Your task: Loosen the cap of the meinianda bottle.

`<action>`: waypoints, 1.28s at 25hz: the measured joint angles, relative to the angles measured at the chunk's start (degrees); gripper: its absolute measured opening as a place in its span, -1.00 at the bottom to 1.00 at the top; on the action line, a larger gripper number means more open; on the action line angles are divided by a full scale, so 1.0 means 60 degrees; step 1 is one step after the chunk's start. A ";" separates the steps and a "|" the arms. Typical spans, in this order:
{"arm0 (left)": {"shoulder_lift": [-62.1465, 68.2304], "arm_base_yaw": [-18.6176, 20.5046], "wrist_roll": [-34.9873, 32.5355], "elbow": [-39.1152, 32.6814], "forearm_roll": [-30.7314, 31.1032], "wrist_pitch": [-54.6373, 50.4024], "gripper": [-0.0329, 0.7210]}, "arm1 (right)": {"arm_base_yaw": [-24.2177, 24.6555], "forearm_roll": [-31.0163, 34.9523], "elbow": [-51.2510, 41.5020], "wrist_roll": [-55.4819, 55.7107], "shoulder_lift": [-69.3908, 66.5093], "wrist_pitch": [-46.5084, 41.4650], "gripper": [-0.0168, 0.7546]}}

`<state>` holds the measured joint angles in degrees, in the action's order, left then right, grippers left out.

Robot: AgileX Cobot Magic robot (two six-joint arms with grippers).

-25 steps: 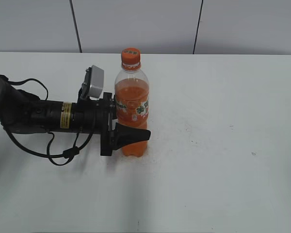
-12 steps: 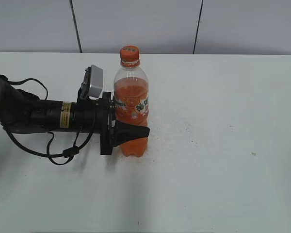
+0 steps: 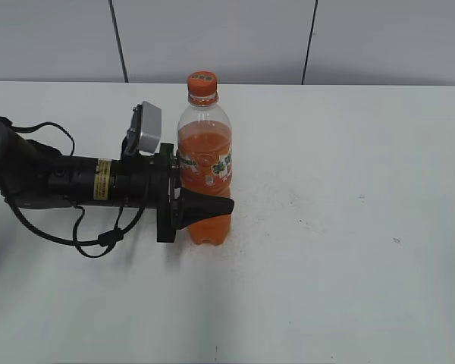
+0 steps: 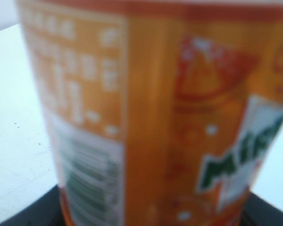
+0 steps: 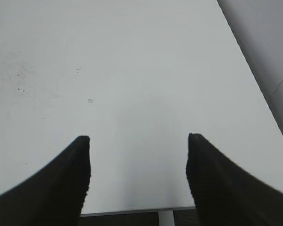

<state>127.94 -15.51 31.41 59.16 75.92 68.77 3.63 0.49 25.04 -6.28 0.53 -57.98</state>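
The meinianda bottle (image 3: 205, 152) stands upright at the middle left of the white table, full of orange drink, with its orange cap (image 3: 202, 82) on top. My left gripper (image 3: 214, 200) reaches in from the left and is shut on the bottle's lower body, just below the label. One black finger (image 3: 211, 207) crosses the front and the other is hidden behind. In the left wrist view the blurred label (image 4: 155, 117) fills the frame. My right gripper (image 5: 139, 139) is open and empty over bare table, and is out of the exterior view.
The left arm and its cables (image 3: 68, 189) lie across the left of the table (image 3: 341, 227). A grey panelled wall (image 3: 212, 38) runs behind. The right wrist view shows the table's edge (image 5: 132, 210) just under the right gripper.
The left gripper has closed a little, the bottle has shifted very slightly, and the label has turned a little. Nothing has moved in the last half second.
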 joint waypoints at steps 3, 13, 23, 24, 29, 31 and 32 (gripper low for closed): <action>0.0000 0.0000 -0.0009 0.0000 0.0000 0.0000 0.16 | 0.0000 0.0000 0.0000 -0.0009 0.0000 0.0000 0.29; 0.0000 0.0000 -0.0009 0.0008 0.0009 0.0000 0.16 | 0.0000 0.0441 0.1239 -0.0009 -0.1727 -0.1064 0.29; 0.0000 0.0000 -0.0009 0.0008 0.0009 0.0000 0.16 | 0.0000 0.0947 0.3988 -0.0139 -0.6122 -0.1817 0.29; 0.0000 0.0000 -0.0009 0.0008 0.0009 0.0000 0.16 | 0.0000 0.0970 0.4148 -0.0149 -0.6534 -0.1784 0.29; 0.0000 0.0000 -0.0009 0.0008 0.0009 0.0000 0.15 | 0.0000 0.0989 0.4918 -0.0168 -0.9016 -0.1710 0.29; 0.0000 0.0000 -0.0009 0.0008 0.0009 0.0009 0.15 | 0.0000 0.1000 0.5296 -0.0180 -0.9891 -0.1804 0.29; 0.0000 0.0000 -0.0009 0.0008 0.0009 0.0009 0.15 | 0.0000 0.1000 0.5500 -0.0180 -1.0356 -0.1815 0.29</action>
<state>127.94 -15.51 31.36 59.21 75.98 68.82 3.63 6.49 58.04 -7.36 -61.60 -68.87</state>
